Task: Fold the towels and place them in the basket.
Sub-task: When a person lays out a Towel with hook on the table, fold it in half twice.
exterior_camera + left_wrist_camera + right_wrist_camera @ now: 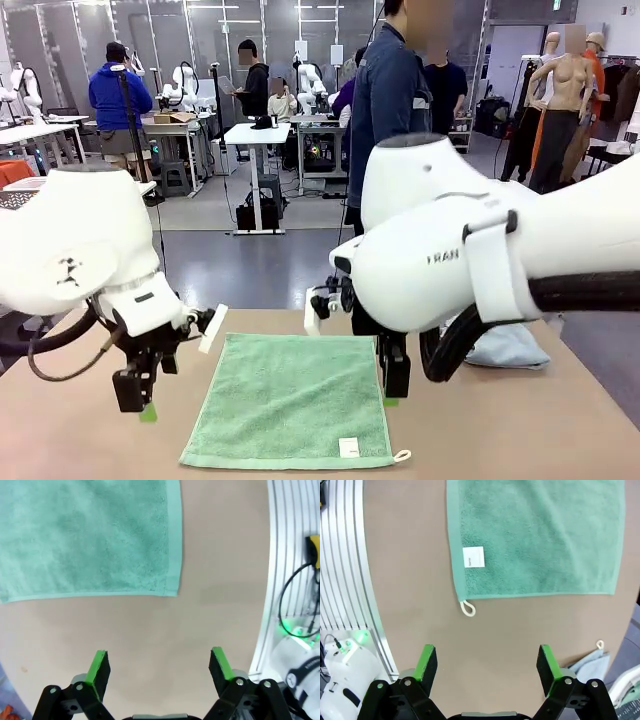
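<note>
Tan table (500, 430): green towel (290, 400) flat between your left gripper (159, 655) and right gripper (486, 652), both open and empty. Fold unstarted; pinch near corners.

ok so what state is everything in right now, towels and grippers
green towel: spread flat, unfolded, on the table, label facing up
light blue towel: heaped at the table's far right, partly hidden; folded or just bunched, cannot tell
left gripper: open, empty, above bare table beside the green towel
right gripper: open, empty, above bare table near the green towel's loop
</note>
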Controlling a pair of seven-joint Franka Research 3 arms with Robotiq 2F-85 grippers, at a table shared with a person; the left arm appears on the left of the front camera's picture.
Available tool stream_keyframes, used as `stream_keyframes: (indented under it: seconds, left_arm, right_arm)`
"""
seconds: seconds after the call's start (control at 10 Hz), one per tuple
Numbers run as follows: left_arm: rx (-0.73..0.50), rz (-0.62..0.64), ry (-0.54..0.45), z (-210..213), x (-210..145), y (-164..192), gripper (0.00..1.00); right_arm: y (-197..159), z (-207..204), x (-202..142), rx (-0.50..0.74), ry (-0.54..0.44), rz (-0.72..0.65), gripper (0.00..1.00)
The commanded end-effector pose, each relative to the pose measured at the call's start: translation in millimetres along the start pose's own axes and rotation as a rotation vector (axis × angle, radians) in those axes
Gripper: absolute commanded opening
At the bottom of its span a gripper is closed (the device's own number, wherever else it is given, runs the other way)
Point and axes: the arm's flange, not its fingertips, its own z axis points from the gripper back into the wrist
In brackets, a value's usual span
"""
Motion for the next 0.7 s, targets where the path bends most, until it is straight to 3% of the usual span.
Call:
stream_keyframes:
  seconds: [0.0,0.6]
  left_arm:
    - [0.021,0.022,-0.02,-15,9,-2,1.0]
    - [0.051,0.015,-0.039,-64,17,-7,1.0]
  right_arm:
    - [3,-20,14,0.01,-0.006,-0.031,1.0]
    - [2,-92,8,0.013,0.021,-0.036,1.0]
